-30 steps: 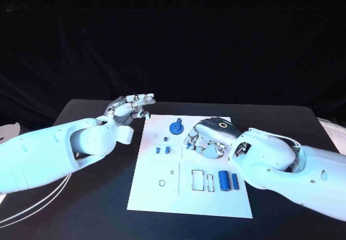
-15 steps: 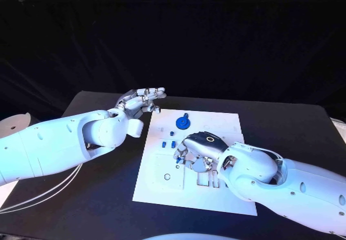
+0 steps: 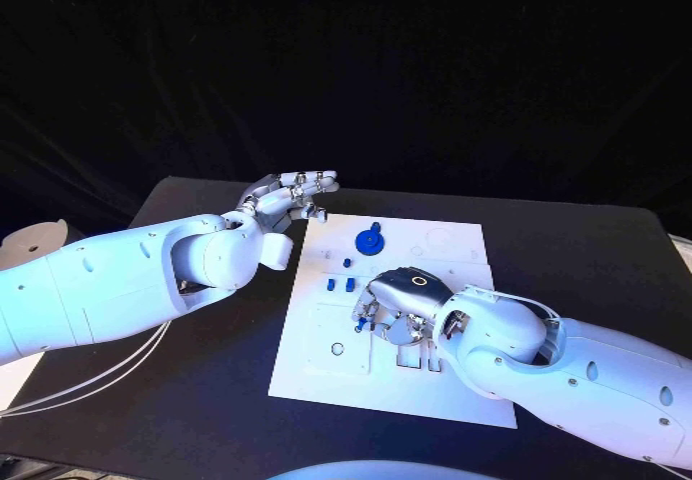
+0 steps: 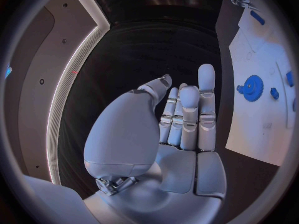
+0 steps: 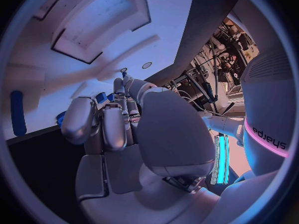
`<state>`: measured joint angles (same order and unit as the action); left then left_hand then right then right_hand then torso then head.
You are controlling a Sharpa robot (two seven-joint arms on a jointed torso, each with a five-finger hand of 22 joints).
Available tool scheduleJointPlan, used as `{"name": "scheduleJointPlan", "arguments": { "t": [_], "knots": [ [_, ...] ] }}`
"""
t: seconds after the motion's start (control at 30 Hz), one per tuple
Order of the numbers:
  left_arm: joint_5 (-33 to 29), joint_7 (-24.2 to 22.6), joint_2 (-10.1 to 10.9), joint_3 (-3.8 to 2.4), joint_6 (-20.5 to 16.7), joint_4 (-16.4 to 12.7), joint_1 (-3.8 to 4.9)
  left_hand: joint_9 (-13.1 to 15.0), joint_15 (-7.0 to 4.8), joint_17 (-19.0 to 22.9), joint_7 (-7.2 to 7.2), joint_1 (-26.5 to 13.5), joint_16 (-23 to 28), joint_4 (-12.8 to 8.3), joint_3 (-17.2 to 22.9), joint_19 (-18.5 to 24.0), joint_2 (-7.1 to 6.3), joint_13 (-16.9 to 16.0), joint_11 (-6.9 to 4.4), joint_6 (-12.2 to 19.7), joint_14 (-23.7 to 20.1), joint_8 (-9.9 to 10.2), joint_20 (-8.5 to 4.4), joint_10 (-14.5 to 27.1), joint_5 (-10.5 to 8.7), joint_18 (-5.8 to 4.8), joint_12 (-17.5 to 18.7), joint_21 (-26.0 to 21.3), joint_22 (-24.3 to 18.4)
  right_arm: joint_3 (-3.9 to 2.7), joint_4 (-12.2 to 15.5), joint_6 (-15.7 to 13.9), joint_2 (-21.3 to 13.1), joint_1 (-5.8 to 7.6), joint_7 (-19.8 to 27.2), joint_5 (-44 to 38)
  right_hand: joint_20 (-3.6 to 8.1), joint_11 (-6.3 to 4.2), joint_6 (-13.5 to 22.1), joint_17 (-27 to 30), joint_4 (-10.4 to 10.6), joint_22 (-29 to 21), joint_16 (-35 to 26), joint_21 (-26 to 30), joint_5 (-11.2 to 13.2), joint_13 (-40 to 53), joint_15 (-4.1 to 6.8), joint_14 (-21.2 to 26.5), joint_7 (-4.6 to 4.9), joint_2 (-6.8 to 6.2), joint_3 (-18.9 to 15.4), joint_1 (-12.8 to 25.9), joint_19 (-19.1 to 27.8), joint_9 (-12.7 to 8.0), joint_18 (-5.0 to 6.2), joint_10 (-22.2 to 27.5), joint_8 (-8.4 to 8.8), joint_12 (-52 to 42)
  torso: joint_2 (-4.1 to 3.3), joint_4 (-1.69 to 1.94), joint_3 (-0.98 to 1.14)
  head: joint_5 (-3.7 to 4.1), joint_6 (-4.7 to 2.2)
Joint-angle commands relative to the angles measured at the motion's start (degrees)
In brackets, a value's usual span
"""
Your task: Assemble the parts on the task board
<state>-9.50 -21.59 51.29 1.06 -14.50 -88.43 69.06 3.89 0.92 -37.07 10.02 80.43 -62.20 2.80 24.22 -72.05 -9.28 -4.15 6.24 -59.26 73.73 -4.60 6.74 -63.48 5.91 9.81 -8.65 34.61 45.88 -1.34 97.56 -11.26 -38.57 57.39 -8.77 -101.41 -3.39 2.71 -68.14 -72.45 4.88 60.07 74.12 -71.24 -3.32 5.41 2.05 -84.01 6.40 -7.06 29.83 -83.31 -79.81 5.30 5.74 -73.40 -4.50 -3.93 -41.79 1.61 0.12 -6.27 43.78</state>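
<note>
The right robot hand (image 3: 398,305) hangs palm-down over the middle of the task board (image 3: 320,375), fingers curled toward the white plate and pinching a small blue part between their tips. It seems placed there to work on the pockets in the board's centre, probably to seat a piece. The left robot hand (image 3: 293,195) is raised off the desk (image 3: 180,395) just beyond the board's far left corner, holding nothing, fingers straight and close together with the thumb apart, likely parked clear of the working area. On the board, a blue gear (image 3: 369,241) sits near the far edge, and 2 small blue pieces (image 3: 338,285) lie just beside the right robot hand toward the left. Compared with 1 second ago, the right robot hand has come from the board's right side toward its centre and now covers the 2 blue cylinders that lay nearer the robot, while the left robot hand has stayed raised; the whole picture has also shifted, so the camera moved.
</note>
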Motion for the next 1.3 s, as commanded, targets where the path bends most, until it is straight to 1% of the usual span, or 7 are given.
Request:
{"name": "scheduleJointPlan", "arguments": {
  "t": [0.03, 0.57, 0.7, 0.83, 1.07, 1.2, 1.3],
  "knots": [
    [0.03, -0.15, -0.10, -0.04, 0.81, -0.15, 0.03, -0.09, 0.06, 0.07, 0.21, 0.22, -0.31, -0.23, 0.01, 0.12, 0.41, 0.09, -0.03, 0.17, -0.28, 0.09, -0.22, 0.31, 0.35, 0.62, -0.25, -0.22, -0.07, 0.02, -0.12, 1.80, 0.18, -0.09, 0.21, -0.70, -0.45, 0.37, 0.01, -0.10, -0.12, -0.05, 0.29, -0.21, -0.16, -0.08, -0.32, -3.13, 0.55, 0.04, 0.13, 0.71, -0.13, 0.09, 0.05, 0.21, 0.07, 0.29, 0.02, 0.00, -0.01, -0.04, 0.08],
    [0.38, -0.01, -0.03, -0.04, 0.94, -0.30, 0.03, -0.09, 0.06, 0.07, 0.21, 0.22, -0.31, -0.23, 0.01, 0.12, 0.41, 0.09, -0.03, 0.17, -0.28, 0.09, -0.22, 0.31, 0.35, 0.62, -0.25, -0.22, -0.07, 0.12, -1.58, 2.18, 1.21, -0.36, -0.46, -1.63, -0.48, 0.38, 0.02, -0.14, -0.13, -0.02, 0.34, -0.23, -0.14, -0.12, -0.35, -3.13, 0.56, 0.03, 0.09, 0.88, -0.13, 0.11, 0.05, 0.21, 0.10, 0.28, -0.01, 0.06, -0.02, -0.31, 0.37],
    [0.39, 0.01, 0.00, -0.04, 0.95, -0.31, 0.03, -0.09, 0.09, 0.14, 0.25, 0.19, -0.31, -0.24, 0.02, 0.12, 0.43, 0.11, 0.00, 0.22, -0.32, 0.11, -0.21, 0.40, 0.34, 0.61, -0.27, -0.24, -0.08, 0.13, -1.69, 2.38, 1.41, -0.42, -0.54, -1.75, -0.48, 0.38, 0.02, -0.14, -0.13, -0.02, 0.34, -0.23, -0.14, -0.12, -0.35, -3.13, 0.56, 0.03, 0.09, 0.88, -0.13, 0.11, 0.05, 0.21, 0.10, 0.28, 0.00, 0.02, -0.02, -0.37, 0.44],
    [0.40, 0.03, 0.01, -0.04, 0.97, -0.31, 0.03, -0.09, 0.09, 0.14, 0.25, 0.19, -0.31, -0.24, 0.02, 0.12, 0.43, 0.11, 0.00, 0.22, -0.32, 0.11, -0.21, 0.40, 0.34, 0.61, -0.27, -0.24, -0.08, 0.14, -1.67, 3.42, 1.60, -0.48, -0.66, -1.82, -0.49, 0.38, 0.02, -0.20, -0.15, 0.01, 0.40, -0.25, -0.14, -0.13, -0.35, -3.14, 0.56, 0.04, 0.09, 0.91, -0.14, 0.11, 0.04, 0.21, 0.10, 0.28, 0.00, 0.02, -0.01, -0.40, 0.50],
    [0.40, 0.08, 0.03, -0.04, 1.00, -0.25, 0.03, -0.09, 0.09, 0.14, 0.25, 0.19, -0.31, -0.24, 0.02, 0.12, 0.43, 0.11, 0.00, 0.22, -0.32, 0.11, -0.21, 0.40, 0.34, 0.61, -0.27, -0.24, -0.08, 0.26, -1.94, 6.08, 1.92, -0.52, -1.06, -1.89, -0.59, 0.43, 0.07, -0.03, -0.18, -0.20, 0.30, -0.12, -0.08, -0.31, -0.42, -3.08, 0.53, -0.17, -0.41, 1.86, 0.00, 0.19, 0.10, 0.28, 0.21, 0.28, 0.02, -0.05, -0.07, -0.34, 0.63],
    [0.41, 0.11, 0.03, -0.04, 1.03, -0.20, 0.03, -0.09, 0.10, 0.20, 0.25, 0.21, -0.31, -0.27, 0.04, 0.12, 0.45, 0.12, 0.01, 0.24, -0.35, 0.11, -0.20, 0.47, 0.35, 0.60, -0.29, -0.26, -0.09, 0.31, -2.48, 6.50, 2.02, -0.53, -1.47, -1.91, -0.70, 0.61, 0.69, 0.08, -0.11, -0.43, 0.26, 0.05, -0.13, -0.59, -0.55, -3.02, 0.69, -0.32, -0.76, 2.65, 0.16, 0.11, 0.15, 0.94, 0.57, 0.43, 0.05, -0.01, -0.06, -0.25, 0.58],
    [0.41, 0.13, 0.06, -0.04, 1.04, -0.22, 0.04, -0.09, 0.10, 0.20, 0.25, 0.21, -0.31, -0.27, 0.04, 0.12, 0.45, 0.12, 0.01, 0.24, -0.35, 0.11, -0.20, 0.47, 0.35, 0.60, -0.29, -0.26, -0.09, 0.34, -2.83, 6.14, 2.07, -0.53, -1.81, -1.74, -0.96, 1.10, 1.79, -0.05, 0.03, -0.81, 0.46, 0.32, -0.15, -1.18, -0.97, -3.05, 1.14, -0.66, -1.04, 3.50, 0.39, -0.09, 0.20, 2.91, 0.92, 0.57, 0.02, 0.04, -0.03, -0.25, 0.62]
  ]
}}
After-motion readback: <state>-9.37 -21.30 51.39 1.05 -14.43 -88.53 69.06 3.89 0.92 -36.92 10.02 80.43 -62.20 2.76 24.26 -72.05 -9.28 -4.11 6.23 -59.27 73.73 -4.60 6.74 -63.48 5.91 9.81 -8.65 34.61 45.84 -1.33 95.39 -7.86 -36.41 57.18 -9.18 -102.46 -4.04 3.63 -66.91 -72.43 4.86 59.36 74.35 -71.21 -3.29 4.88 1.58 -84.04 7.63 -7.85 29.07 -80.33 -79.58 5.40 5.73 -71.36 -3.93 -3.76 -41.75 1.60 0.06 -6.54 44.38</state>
